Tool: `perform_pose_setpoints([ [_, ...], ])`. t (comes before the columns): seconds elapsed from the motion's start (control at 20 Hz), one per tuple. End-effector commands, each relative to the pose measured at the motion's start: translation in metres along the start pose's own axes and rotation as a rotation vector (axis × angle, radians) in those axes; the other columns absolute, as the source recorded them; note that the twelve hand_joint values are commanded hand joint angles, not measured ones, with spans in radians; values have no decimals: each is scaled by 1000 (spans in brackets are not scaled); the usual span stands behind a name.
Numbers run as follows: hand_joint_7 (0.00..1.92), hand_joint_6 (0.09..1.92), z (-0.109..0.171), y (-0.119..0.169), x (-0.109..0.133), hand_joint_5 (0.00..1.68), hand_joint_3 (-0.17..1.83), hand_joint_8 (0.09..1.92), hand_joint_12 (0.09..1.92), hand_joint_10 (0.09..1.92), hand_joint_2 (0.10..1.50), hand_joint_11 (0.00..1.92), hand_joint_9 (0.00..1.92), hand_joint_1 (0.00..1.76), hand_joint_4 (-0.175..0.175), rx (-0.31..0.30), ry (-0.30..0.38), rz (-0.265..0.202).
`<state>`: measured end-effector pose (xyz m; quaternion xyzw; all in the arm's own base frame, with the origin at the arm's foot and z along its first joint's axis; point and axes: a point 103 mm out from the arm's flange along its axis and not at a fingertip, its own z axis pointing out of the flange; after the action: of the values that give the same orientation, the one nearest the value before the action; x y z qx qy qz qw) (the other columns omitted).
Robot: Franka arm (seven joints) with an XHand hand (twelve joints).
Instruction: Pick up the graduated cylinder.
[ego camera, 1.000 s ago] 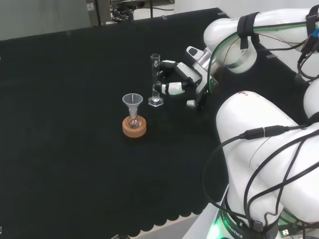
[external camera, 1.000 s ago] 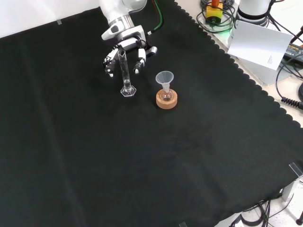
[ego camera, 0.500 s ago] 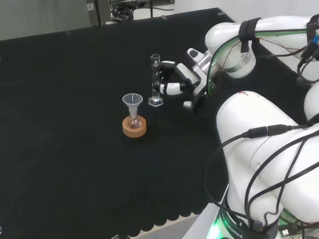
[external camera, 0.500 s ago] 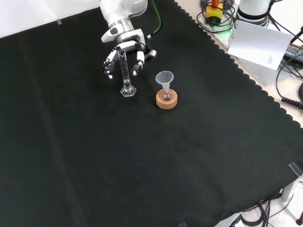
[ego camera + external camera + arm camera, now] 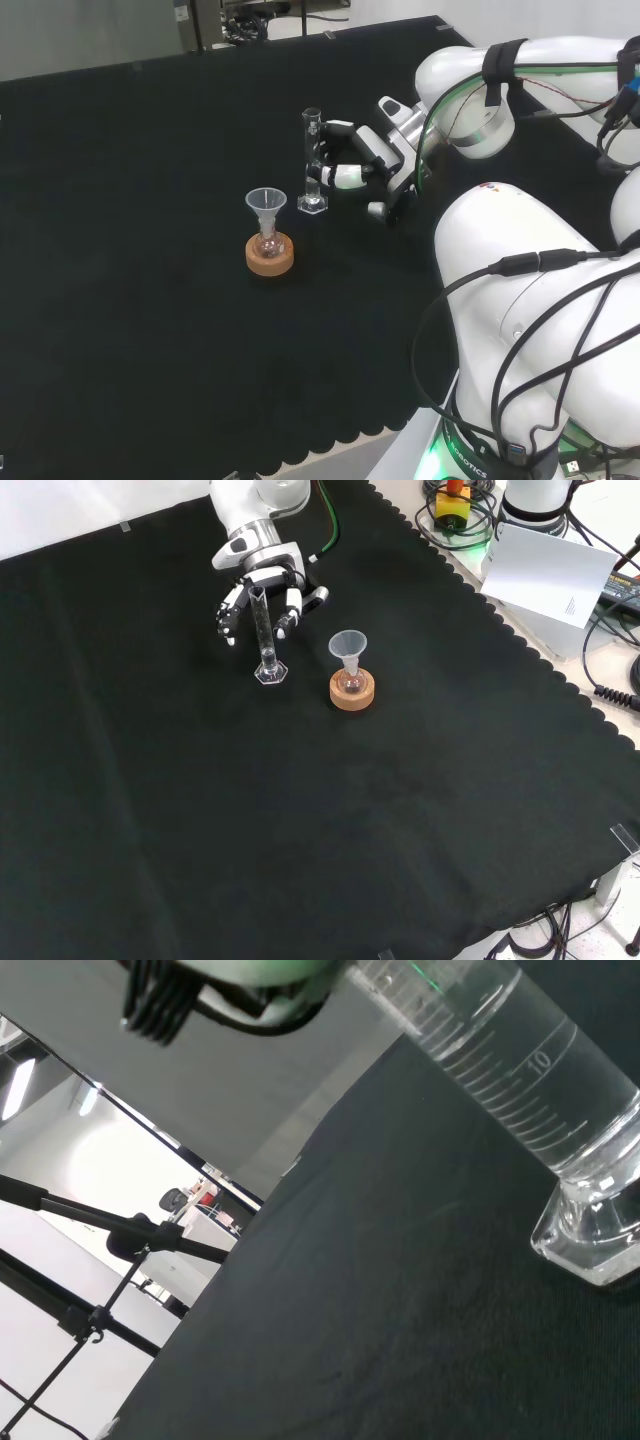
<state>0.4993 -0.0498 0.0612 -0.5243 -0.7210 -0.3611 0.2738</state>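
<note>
A robotics lab. A white arm (image 5: 520,300) trailing cables works at a bench under black cloth (image 5: 300,810), with glass lab ware on it: a graduated cylinder (image 5: 264,635) and a funnel (image 5: 348,646) in a small flask on a cork ring (image 5: 352,693). Camera stands (image 5: 90,1260) rise in the bright room behind.

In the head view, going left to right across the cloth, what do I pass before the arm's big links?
Funnel in a small flask on its cork ring → graduated cylinder → the hand, its fingers reaching round the cylinder's tube.
</note>
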Motion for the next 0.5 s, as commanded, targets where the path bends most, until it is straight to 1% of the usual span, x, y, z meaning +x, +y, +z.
perform_pose_setpoints([
  [0.05, 514, 194, 1, 1, 0, 634, 557, 636, 1202, 490, 672, 590, 771, 980, -38, 7, 8, -5],
  [0.5, 507, 232, 4, 2, 0, 610, 554, 640, 1177, 478, 679, 625, 784, 990, -43, 14, 27, -6],
])
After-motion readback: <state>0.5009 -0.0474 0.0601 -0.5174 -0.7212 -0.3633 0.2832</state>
